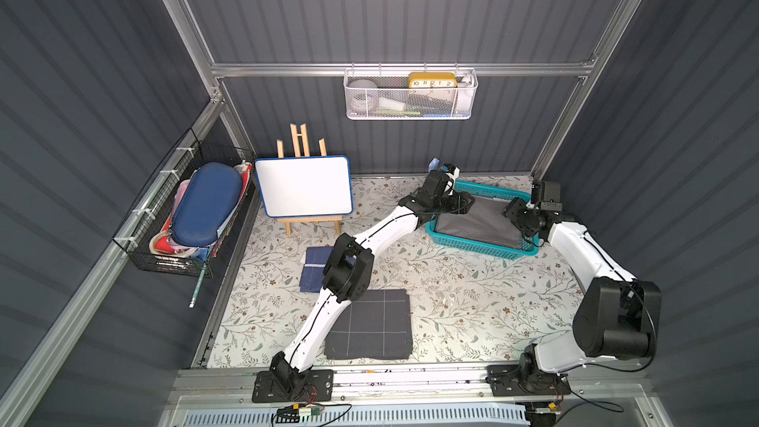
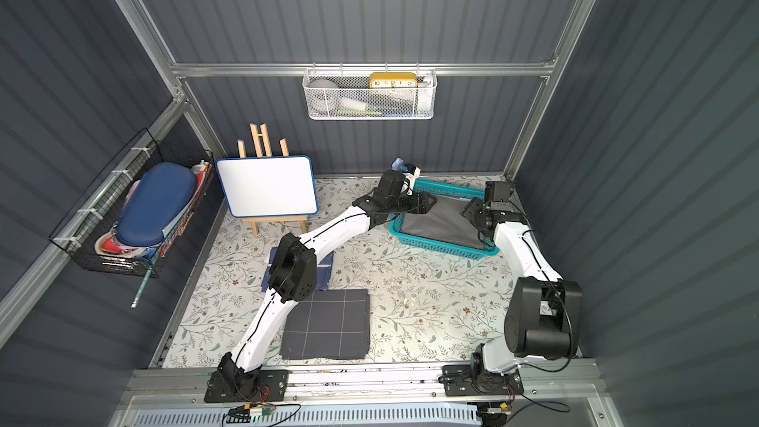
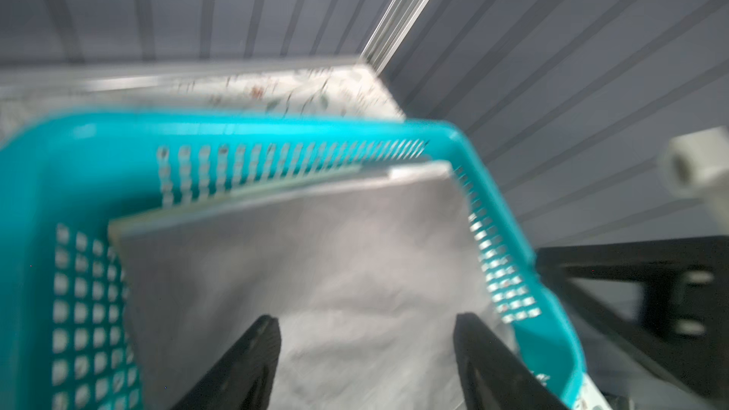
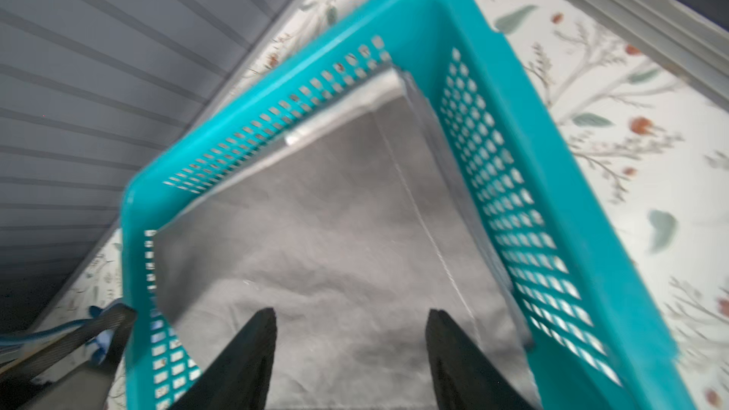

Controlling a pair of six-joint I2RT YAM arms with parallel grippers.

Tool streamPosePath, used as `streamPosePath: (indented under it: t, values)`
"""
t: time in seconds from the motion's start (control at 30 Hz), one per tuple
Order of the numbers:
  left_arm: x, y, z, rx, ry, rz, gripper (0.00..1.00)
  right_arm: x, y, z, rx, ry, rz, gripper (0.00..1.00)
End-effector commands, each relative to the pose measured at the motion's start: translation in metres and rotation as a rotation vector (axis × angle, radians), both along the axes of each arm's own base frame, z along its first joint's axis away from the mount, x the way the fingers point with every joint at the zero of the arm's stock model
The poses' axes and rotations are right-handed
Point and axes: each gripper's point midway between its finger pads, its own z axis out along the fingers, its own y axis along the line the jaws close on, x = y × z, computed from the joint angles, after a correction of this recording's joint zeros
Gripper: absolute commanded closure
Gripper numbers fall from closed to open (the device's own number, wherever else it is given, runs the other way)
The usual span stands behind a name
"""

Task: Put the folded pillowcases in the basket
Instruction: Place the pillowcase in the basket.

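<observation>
Wire basket [image 1: 162,265] hangs on the left wall, filled with soft items. Whiteboard [image 1: 304,184] stands on an easel [image 1: 300,141] at the back of the bench [image 1: 472,301]. Blue cloth [image 1: 313,271], folded, lies in front of the easel, partly hidden by the left arm [image 1: 390,227]. Dark cloth [image 1: 380,322] with thin pale lines lies folded at the bench's front edge.

Left gripper [image 1: 466,201] is over the left end of the basket [image 1: 480,249]. Its wrist view shows the gripper [image 3: 365,319] standing wide, with nothing between the fingers [image 3: 252,353].

Pillowcase [image 1: 480,223], grey and folded, lies flat inside the basket at the back right of the bench and covers most of the basket floor.

Right gripper [image 1: 513,212] is over the right end of the basket. Its wrist view shows the gripper [image 4: 351,311] wide as well, pointing at the pillowcase [image 4: 335,238] and gripping nothing.
</observation>
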Motion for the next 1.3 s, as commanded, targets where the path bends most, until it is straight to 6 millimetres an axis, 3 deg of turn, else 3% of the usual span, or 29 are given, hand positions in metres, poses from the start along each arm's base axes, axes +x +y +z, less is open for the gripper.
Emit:
streamPosePath:
  t: [0.0, 0.27, 0.47, 0.57, 0.73, 0.97, 1.13, 1.27]
  values:
    - [0.002, -0.01, 0.009, -0.051, -0.05, -0.055, 0.25, 0.019, 0.007, -0.012, 0.04, -0.006, 0.044, 0.35]
    - [0.01, -0.025, -0.033, -0.071, -0.031, -0.074, 0.23, 0.05, 0.005, -0.041, 0.057, 0.022, 0.045, 0.35]
    - [0.013, -0.02, -0.066, -0.019, 0.0, -0.047, 0.24, 0.044, -0.009, -0.061, 0.009, 0.093, -0.012, 0.35]
    - [0.013, -0.019, -0.068, -0.004, -0.003, -0.041, 0.24, 0.041, -0.01, -0.061, -0.001, 0.109, -0.017, 0.35]
    - [0.012, -0.017, -0.034, -0.01, -0.077, -0.021, 0.24, 0.03, 0.0, -0.034, 0.019, 0.056, 0.017, 0.35]
    - [-0.026, -0.011, 0.028, -0.011, -0.158, -0.035, 0.22, -0.002, 0.018, 0.006, -0.003, -0.01, 0.061, 0.35]
    - [-0.057, 0.022, 0.06, -0.017, -0.191, 0.007, 0.2, -0.029, 0.039, 0.021, -0.006, -0.027, 0.114, 0.35]
    - [-0.086, 0.059, 0.064, -0.002, -0.165, 0.048, 0.19, -0.054, 0.076, 0.028, -0.022, -0.031, 0.218, 0.34]
